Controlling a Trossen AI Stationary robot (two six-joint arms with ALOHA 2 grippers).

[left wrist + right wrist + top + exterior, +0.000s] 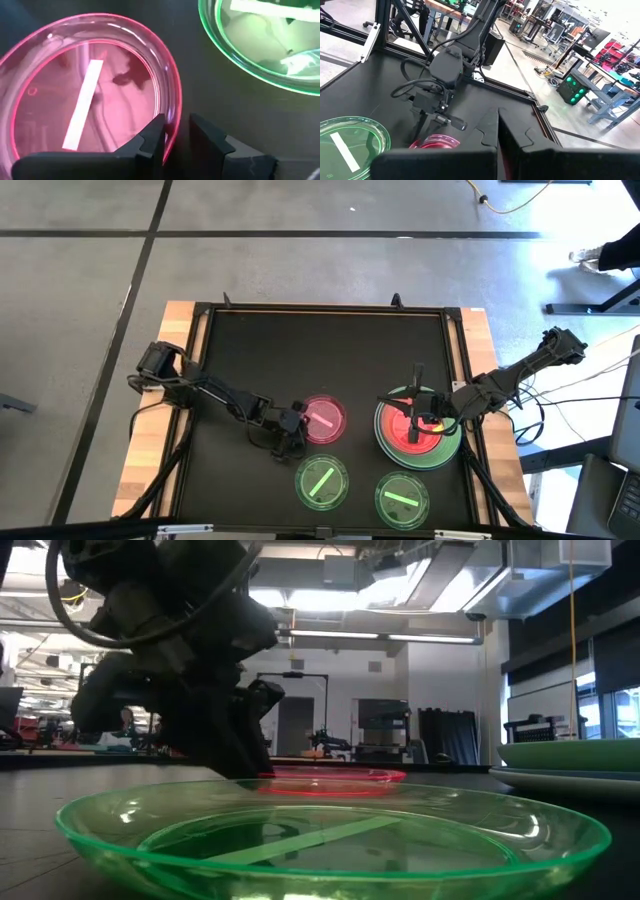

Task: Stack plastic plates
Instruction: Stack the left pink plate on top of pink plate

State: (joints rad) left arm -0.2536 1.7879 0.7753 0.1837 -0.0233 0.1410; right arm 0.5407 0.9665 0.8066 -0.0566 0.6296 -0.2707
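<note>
High view: the black table [320, 360] holds round plastic plates near its front edge. A small pink plate [323, 419] with a pale stripe lies near the middle. The left gripper [294, 435] sits at about 8 o'clock on that plate, right at its rim. In the left wrist view, the left gripper's two dark fingers [152, 137] are a little apart, with the pink rim between them; one finger is over the inside of the plate and the other is on the outside. I cannot tell if they are squeezing the rim or only sitting around it. A small green plate [322, 481] with a stripe lies at about 6 o'clock from the pink plate, just beside it. A second small green plate [401, 498] lies farther to the right. At about 3 o'clock from the pink plate is a stack [417, 430] of bigger plates, with a white rim and a green rim showing and a smaller red plate on top. The right gripper [418, 418] is over the middle of that stack. In the right wrist view its fingers [487, 132] are pressed together with only a thin line between them.
</note>
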